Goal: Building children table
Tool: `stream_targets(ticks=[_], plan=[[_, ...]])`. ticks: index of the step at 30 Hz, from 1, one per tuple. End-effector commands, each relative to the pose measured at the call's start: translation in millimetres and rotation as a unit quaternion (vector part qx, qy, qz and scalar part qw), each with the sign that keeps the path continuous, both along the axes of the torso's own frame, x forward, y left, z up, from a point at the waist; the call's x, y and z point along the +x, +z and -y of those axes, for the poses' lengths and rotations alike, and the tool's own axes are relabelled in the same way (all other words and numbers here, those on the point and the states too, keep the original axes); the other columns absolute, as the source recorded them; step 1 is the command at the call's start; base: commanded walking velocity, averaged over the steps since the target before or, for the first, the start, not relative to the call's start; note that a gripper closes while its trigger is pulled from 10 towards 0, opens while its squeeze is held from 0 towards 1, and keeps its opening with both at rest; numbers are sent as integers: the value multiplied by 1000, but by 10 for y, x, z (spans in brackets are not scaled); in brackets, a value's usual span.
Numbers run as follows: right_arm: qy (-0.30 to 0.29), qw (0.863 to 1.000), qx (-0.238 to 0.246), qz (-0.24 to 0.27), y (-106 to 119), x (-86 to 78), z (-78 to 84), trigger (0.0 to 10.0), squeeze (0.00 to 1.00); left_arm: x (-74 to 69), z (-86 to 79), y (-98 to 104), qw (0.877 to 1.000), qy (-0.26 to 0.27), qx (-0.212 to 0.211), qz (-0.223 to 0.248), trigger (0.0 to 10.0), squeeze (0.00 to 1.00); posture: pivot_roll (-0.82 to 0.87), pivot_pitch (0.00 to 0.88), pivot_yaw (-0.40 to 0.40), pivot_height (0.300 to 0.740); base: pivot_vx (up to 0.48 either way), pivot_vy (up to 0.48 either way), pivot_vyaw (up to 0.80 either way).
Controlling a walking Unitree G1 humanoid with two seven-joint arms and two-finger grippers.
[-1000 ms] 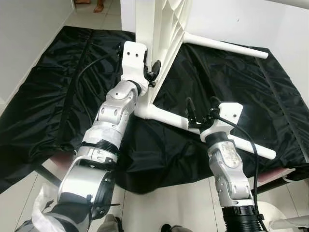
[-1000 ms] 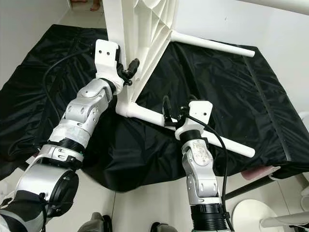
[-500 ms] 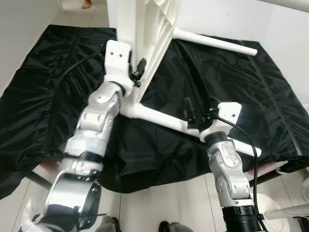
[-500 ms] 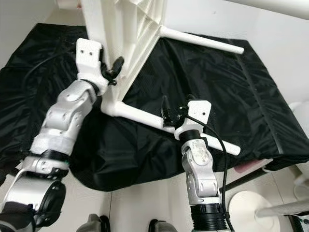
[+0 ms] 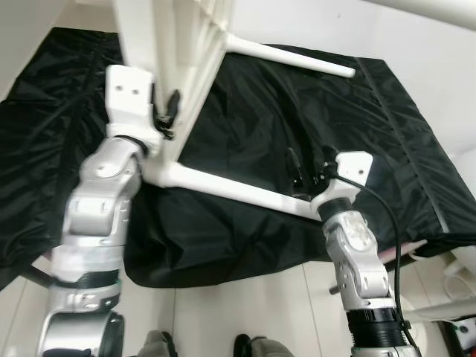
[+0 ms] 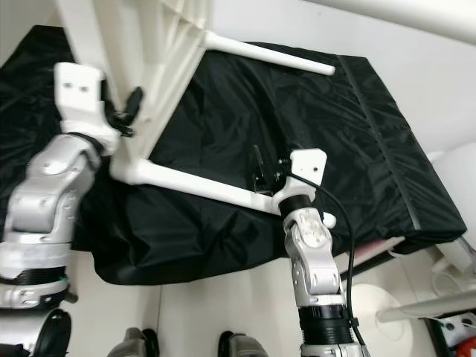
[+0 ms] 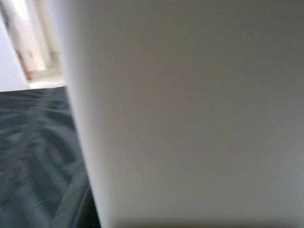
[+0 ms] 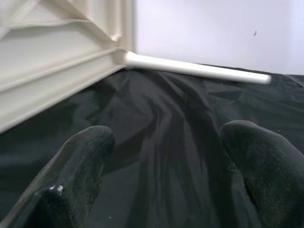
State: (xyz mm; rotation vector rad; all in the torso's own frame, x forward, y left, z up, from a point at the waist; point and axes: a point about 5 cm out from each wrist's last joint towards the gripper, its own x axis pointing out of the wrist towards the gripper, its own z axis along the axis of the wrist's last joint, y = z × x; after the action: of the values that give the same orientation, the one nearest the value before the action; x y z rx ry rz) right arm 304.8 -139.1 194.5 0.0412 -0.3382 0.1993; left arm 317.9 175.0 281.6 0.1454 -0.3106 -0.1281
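Observation:
A white plastic children's table stands on its edge on a black cloth. Two of its round legs stick out sideways. The lower leg runs toward my right arm, and the upper leg points to the far right. My left gripper is clamped on the tabletop's rim, and the left wrist view is close up on that white surface. My right gripper hovers just above the lower leg's outer end. It is open, with bare black cloth between its fingertips.
The black cloth covers a low platform whose front edge drops to a pale tiled floor. A white wall rises behind. A white round base and other white parts lie on the floor at the lower right.
My left arm has moved left and taken the table with it. My left gripper keeps its place against the table, and my right gripper is now nearer the lower leg's outer end.

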Motion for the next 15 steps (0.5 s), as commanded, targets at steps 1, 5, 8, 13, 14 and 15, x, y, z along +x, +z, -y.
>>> stream_targets(ticks=[1, 5, 8, 13, 14, 15], plan=[[9, 1000, 1, -12, -46, 18, -12, 10000, 0, -104, -365, 74, 993, 113, -10, 18, 0, 0, 19, 161, -139, 740, 0, 0, 0], [20, 1000, -4, -15, -54, 44, -41, 10000, 0, -198, -496, 74, 990, 141, -8, 17, 0, 0, 27, 163, -147, 740, 0, 0, 0], [34, 999, -7, -18, -64, 78, -82, 10000, 0, -296, -629, 71, 985, 171, 3, 11, 0, 0, 51, 168, -167, 740, 0, 0, 0], [35, 999, -8, -17, -64, 110, -71, 10000, 0, -282, -621, 13, 986, 165, 24, -14, 10000, 0, 54, 168, -166, 740, 0, 0, 0], [35, 999, -9, -17, -66, 112, -71, 10000, 0, -271, -597, -4, 987, 155, 30, -16, 10000, 0, 51, 167, -161, 740, 0, 0, 0], [35, 999, -10, -17, -69, 112, -72, 10000, 0, -263, -574, -18, 989, 144, 32, -18, 10000, 0, 49, 168, -158, 740, 0, 0, 0]])
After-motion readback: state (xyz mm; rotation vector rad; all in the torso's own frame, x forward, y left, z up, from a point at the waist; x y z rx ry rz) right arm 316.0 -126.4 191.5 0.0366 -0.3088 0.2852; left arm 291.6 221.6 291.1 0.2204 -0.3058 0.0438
